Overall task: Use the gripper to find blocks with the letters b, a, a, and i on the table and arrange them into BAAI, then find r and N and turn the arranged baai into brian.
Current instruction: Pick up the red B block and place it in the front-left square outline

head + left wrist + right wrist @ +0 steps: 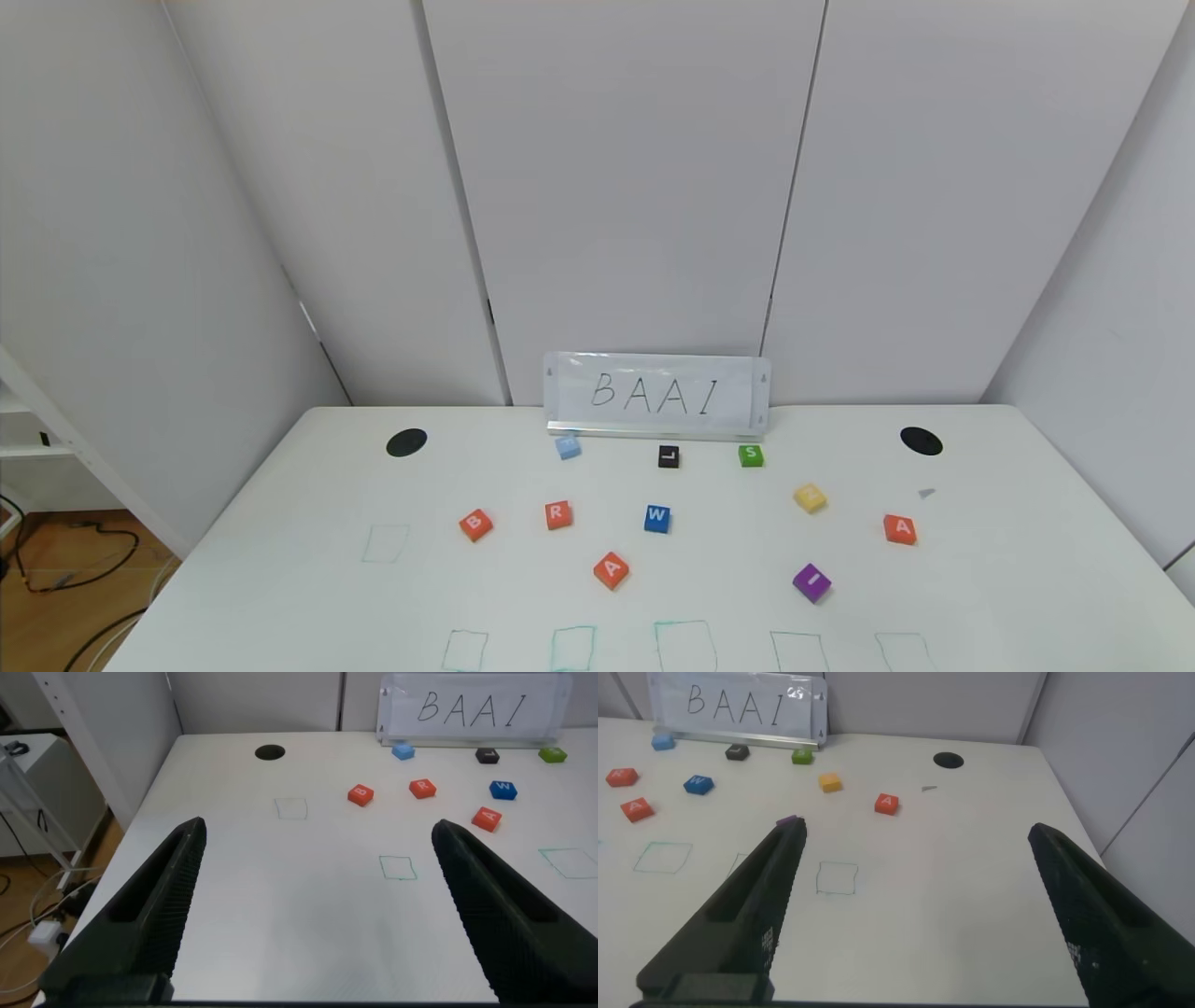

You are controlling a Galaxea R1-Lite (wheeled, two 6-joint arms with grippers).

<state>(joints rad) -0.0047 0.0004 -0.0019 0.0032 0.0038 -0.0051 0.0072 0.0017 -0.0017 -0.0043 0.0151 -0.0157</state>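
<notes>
- Grippers first: the left gripper [313, 905] hangs over the near left part of the table [280, 579], jaws spread wide with nothing between them; the right gripper [910, 905] hangs over the near right part, jaws spread just as wide and bare. Neither shows in the head view.
- Green drawn rectangles [684, 646] run along the near edge, with one more [386, 543] farther left.
- Purple I block [812, 582] lies right of centre, beyond the near rectangles; in the right wrist view it peeks out just past one finger [747, 905], not touched.
- One A block [611, 570] lies left of centre, about level with the I and well ahead of the left gripper.
- Next row back: B block [475, 525], R cube [558, 514] just to its right, blue W cube [657, 519], yellow cube [809, 497], and the second A block [900, 529] far right, ahead of the right gripper.
- Farther back: light blue cube [568, 447], black L cube [668, 456], green S cube [751, 455].
- Sign reading BAAI [656, 396] stands at the far edge, between two black round holes [406, 442].
</notes>
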